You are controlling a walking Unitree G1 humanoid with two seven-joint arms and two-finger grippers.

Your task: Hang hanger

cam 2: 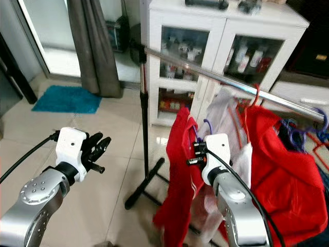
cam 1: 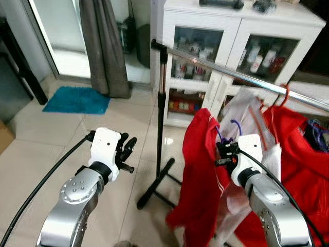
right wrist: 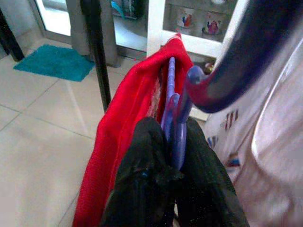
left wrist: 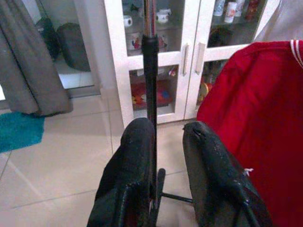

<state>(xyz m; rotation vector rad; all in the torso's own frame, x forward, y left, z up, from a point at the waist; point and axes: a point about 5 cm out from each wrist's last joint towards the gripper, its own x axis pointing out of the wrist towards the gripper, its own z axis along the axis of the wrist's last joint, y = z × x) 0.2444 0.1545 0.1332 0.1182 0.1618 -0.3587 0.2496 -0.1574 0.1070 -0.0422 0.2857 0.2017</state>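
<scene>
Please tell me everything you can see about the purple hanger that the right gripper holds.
The purple hanger looks like thin plastic, with a curved hook on top. The right gripper is shut on its neck, below the hook. A red shirt hangs over it and covers its arms. The hook is not yet on the rail; it is held below the rail, beside the clothes already hanging there.

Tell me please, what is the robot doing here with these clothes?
The robot is hanging laundry. Its right gripper is shut on a purple hanger that carries a red garment, held below the metal rail of a clothes rack. The hook is not on the rail yet. Other red clothes already hang there. The left gripper is open and holds nothing, raised beside the rack's black post.
</scene>
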